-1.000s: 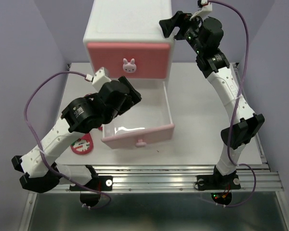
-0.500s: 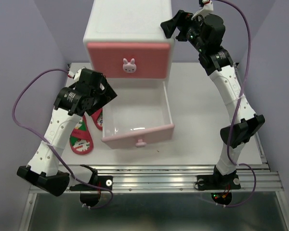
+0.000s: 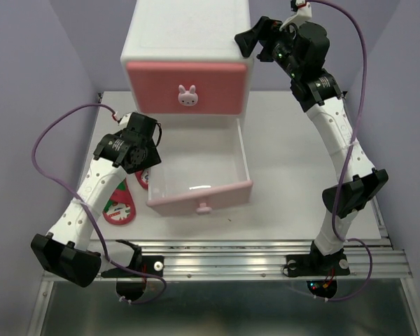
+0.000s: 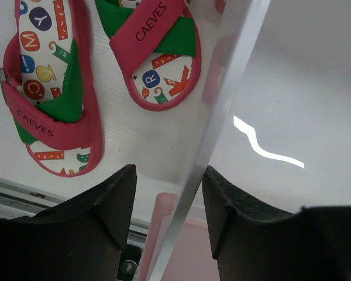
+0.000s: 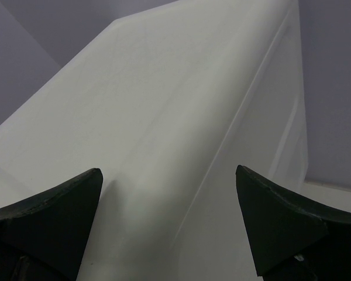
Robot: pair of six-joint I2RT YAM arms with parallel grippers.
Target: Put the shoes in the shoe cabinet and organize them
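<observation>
red sandals (image 3: 119,208) half hidden under left arm (image 3: 91,192), open drawer (image 3: 199,196) glare-streaked

The drawer's side wall (image 4: 222,111) stands between the left tool's (image 4: 168,193) fingers (image 4: 99,205), sandals (image 4: 64,105) just beside.

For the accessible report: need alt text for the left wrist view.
Two red sandals with green straps and letter-print insoles lie on the white table, left of the drawer's clear side wall. The open left gripper hangs over that wall.

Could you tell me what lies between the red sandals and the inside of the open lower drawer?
Only the lower drawer's side wall and a narrow strip of bare table, as the left wrist view shows.
</observation>
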